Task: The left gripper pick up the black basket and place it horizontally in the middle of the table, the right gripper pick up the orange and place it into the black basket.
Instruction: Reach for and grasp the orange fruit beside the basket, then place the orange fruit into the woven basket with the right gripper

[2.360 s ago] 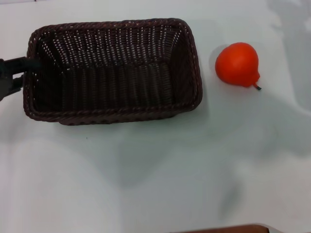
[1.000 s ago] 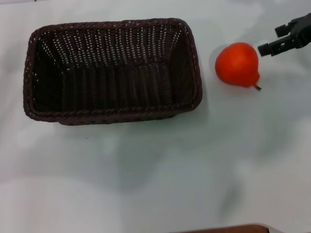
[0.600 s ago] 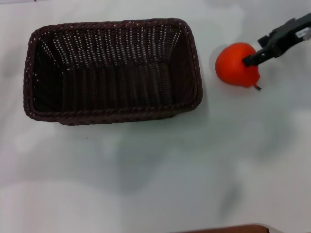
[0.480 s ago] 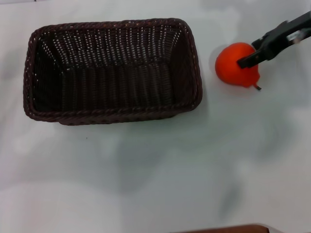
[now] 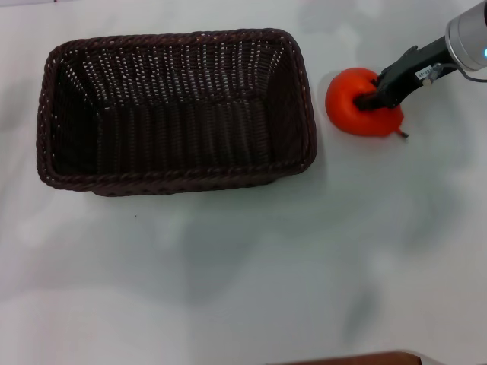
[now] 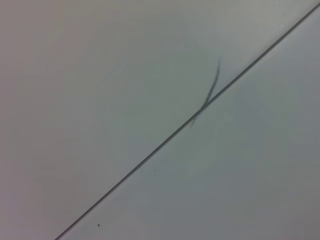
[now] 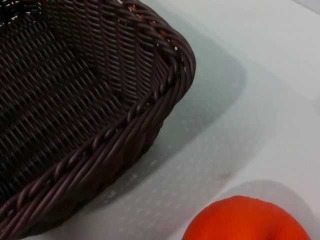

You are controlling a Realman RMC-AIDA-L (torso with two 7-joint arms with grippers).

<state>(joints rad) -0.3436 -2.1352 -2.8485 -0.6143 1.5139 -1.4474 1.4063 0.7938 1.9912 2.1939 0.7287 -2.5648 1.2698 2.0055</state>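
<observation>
Since half a second ago the right gripper (image 5: 370,97) has pushed farther over the orange (image 5: 358,104), which has shifted slightly toward the black basket (image 5: 175,110). Its fingers look narrowed against the smooth, orange-red fruit resting on the table (image 5: 251,258), though a firm grip cannot be confirmed.

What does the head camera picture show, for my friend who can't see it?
The right gripper reaches in from the right onto an orange on a white table. Left of the orange, apart from it, sits a big, empty black basket.
</observation>
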